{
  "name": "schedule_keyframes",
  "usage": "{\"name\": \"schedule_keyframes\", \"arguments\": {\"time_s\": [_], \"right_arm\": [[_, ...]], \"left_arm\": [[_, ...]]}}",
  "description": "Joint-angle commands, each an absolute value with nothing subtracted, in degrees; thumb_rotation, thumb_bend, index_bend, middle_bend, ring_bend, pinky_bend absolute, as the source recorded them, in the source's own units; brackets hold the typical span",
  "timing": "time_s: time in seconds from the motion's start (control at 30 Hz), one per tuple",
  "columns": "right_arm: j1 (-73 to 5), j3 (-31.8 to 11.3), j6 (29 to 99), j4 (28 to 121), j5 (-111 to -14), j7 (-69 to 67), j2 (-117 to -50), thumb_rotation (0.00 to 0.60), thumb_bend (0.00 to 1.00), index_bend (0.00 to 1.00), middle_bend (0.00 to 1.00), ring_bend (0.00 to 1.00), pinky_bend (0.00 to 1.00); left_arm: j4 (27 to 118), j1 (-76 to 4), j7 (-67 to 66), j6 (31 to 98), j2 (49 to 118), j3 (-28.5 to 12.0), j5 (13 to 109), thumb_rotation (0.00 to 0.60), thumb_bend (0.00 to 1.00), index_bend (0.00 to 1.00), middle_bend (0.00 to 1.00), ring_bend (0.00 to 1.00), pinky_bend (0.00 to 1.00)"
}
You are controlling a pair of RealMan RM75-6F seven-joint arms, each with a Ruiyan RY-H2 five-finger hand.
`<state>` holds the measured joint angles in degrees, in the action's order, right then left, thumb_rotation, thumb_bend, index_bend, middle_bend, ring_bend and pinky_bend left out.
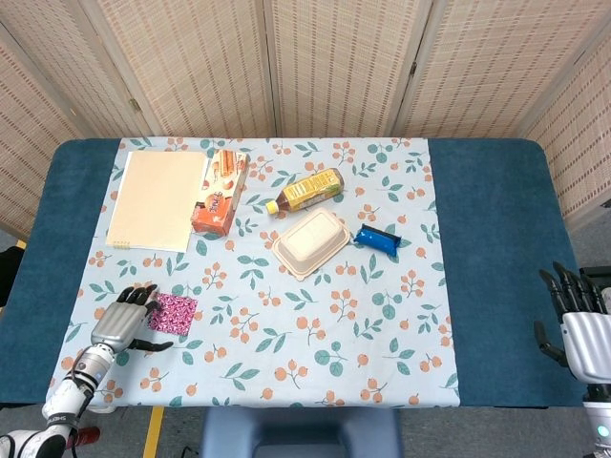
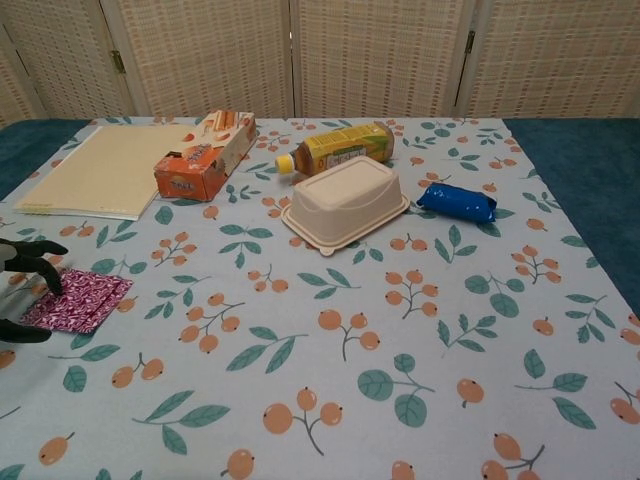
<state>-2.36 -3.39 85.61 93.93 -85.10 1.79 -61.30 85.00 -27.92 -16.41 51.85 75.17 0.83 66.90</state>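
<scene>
A small magenta patterned packet (image 1: 173, 312) (image 2: 78, 300) lies flat on the flowered cloth near the front left. My left hand (image 1: 118, 321) (image 2: 25, 285) hovers just left of it, fingers spread and empty, its fingertips close to the packet's left edge. My right hand (image 1: 577, 326) is off the table's right edge, fingers apart and pointing up, holding nothing; the chest view does not show it.
A cream folder (image 1: 158, 198) and an orange snack box (image 1: 220, 193) lie at the back left. A tea bottle (image 1: 307, 190) lies on its side behind a beige lidded container (image 1: 310, 242). A blue packet (image 1: 378, 239) sits right of it.
</scene>
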Motion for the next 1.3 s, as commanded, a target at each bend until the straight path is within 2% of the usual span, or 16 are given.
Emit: {"name": "schedule_keyframes", "arguments": {"time_s": [0.03,0.37,0.77,1.3], "right_arm": [[-2.3,-3.4,85.7,93.9,-85.2,1.8,-61.3,0.600,0.50,0.00,0.00,0.00,0.00],[-2.1,-3.3,85.7,93.5,-84.9,1.3,-61.4,0.600,0.50,0.00,0.00,0.00,0.00],[-1.9,-3.3,85.5,92.7,-84.5,0.4,-61.5,0.600,0.50,0.00,0.00,0.00,0.00],[-1.7,-3.4,85.7,93.3,-84.6,1.0,-61.3,0.600,0.50,0.00,0.00,0.00,0.00]], "left_arm": [[86.2,-27.6,-15.8,53.1,74.1,0.5,67.4,0.261,0.09,0.30,0.00,0.00,0.00],[90.3,-28.7,-17.4,53.8,75.1,0.6,70.7,0.261,0.09,0.30,0.00,0.00,0.00],[90.7,-29.7,-22.2,52.9,77.5,0.9,67.7,0.261,0.09,0.30,0.00,0.00,0.00],[89.0,-29.3,-21.6,53.1,77.5,1.3,65.6,0.261,0.09,0.30,0.00,0.00,0.00]]}}
